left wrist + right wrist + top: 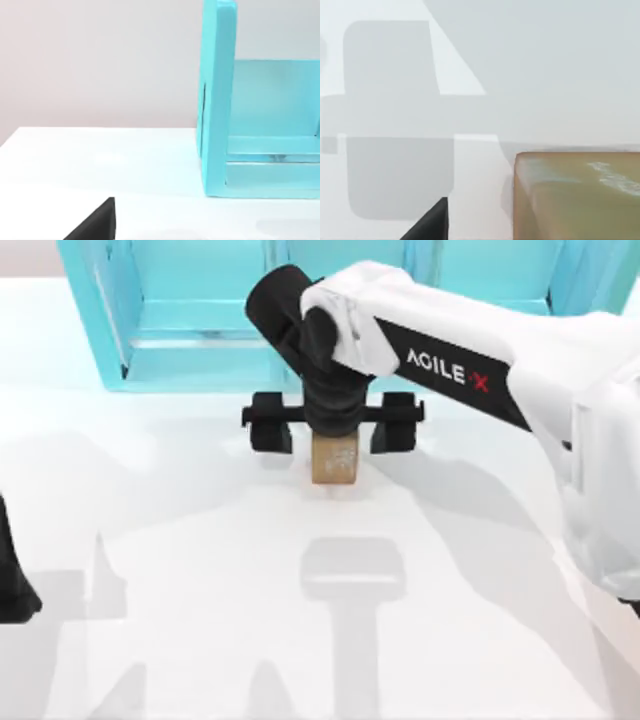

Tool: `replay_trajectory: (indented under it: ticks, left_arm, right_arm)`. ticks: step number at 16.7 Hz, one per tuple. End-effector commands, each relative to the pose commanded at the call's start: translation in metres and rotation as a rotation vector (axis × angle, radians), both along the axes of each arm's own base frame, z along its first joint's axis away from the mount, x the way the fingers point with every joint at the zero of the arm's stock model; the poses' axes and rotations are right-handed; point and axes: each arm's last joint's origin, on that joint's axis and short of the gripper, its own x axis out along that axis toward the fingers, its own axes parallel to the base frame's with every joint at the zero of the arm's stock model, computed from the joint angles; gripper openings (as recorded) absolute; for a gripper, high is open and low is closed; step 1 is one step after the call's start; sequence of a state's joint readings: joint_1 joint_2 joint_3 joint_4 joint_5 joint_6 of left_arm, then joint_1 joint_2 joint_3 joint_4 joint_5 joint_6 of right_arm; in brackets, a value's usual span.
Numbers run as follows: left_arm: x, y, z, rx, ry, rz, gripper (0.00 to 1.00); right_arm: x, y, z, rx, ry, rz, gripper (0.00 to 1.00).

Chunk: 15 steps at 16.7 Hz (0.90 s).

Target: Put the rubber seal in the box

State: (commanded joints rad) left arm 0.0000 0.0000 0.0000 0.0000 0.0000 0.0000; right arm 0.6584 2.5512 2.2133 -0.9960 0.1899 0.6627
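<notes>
The rubber seal (335, 462) is a small tan-brown block with a whitish mark, standing on the white table near the middle. My right gripper (333, 432) hangs directly over it, open, with its two black fingers (271, 426) spread wide on either side of the seal and clear of it. The right wrist view shows the seal (576, 196) close up, with one black fingertip (433, 225) beside it. My left arm (12, 580) is parked at the table's left edge. The box is at the back of the table.
The big turquoise box stands along the back of the table, just behind the right gripper; its side wall (217, 95) appears in the left wrist view. White tabletop (200, 570) spreads in front of the seal.
</notes>
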Motion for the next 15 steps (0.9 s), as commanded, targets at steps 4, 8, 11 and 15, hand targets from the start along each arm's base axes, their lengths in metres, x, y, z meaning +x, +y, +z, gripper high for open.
replay_trajectory:
  ticks: [4,8,11,15]
  left_arm:
    - [0.0,0.0,0.0,0.0,0.0,0.0,1.0]
    - [0.0,0.0,0.0,0.0,0.0,0.0,1.0]
    - [0.0,0.0,0.0,0.0,0.0,0.0,1.0]
    - [0.0,0.0,0.0,0.0,0.0,0.0,1.0]
  right_arm:
    - [0.0,0.0,0.0,0.0,0.0,0.0,0.47]
    - [0.0,0.0,0.0,0.0,0.0,0.0,0.17]
    - [0.0,0.0,0.0,0.0,0.0,0.0,0.0]
    - [0.0,0.0,0.0,0.0,0.0,0.0,0.0]
